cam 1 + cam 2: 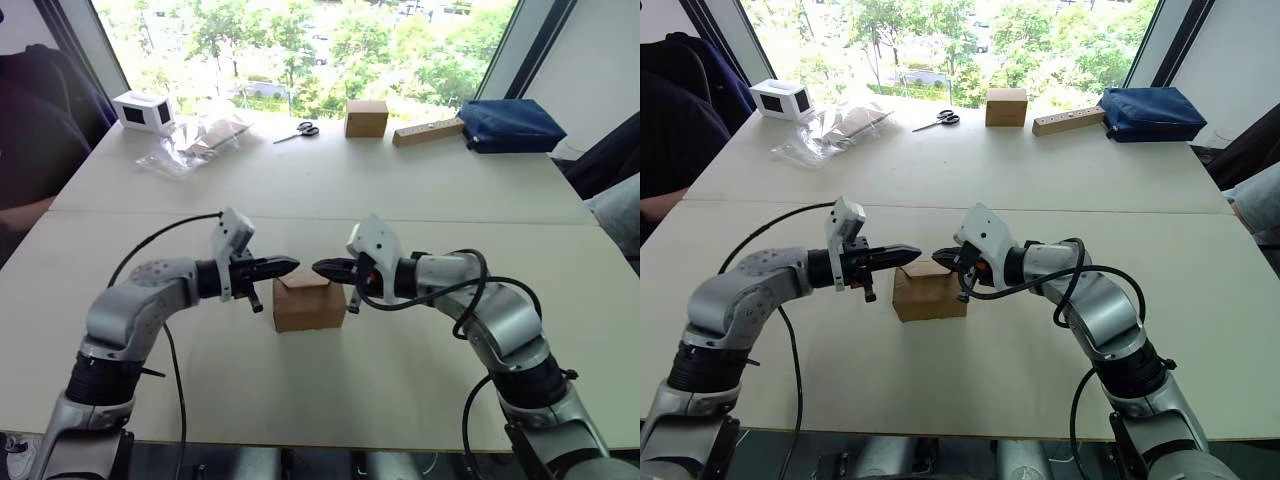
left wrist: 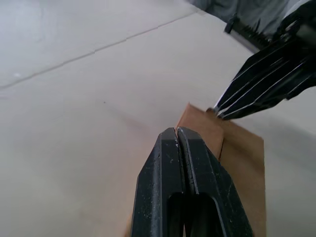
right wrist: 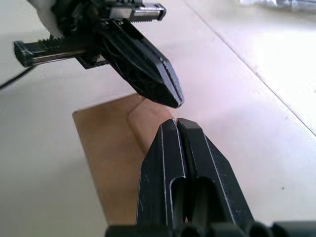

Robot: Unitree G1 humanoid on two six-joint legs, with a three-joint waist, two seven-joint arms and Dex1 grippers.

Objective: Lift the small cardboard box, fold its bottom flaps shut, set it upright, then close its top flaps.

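Note:
The small cardboard box (image 1: 308, 306) stands upright on the white table (image 1: 400, 380), near its front, between my two arms. Its top flaps (image 3: 140, 118) lie flat and closed, with a tab outline along the seam. The bottom flaps are hidden under it. My left gripper (image 1: 292, 265) is shut and empty, hovering just above the box's top left edge. My right gripper (image 1: 318, 268) is also shut and empty, just above the top right edge. The two tips point at each other with a small gap between them.
Along the far edge by the window lie a white box with a dark window (image 1: 142, 110), a crumpled plastic bag (image 1: 198, 140), scissors (image 1: 300, 130), a second cardboard cube (image 1: 366, 118), a wooden block (image 1: 427, 131) and a blue bag (image 1: 510, 125). A person in dark clothing (image 1: 30, 130) sits at the left.

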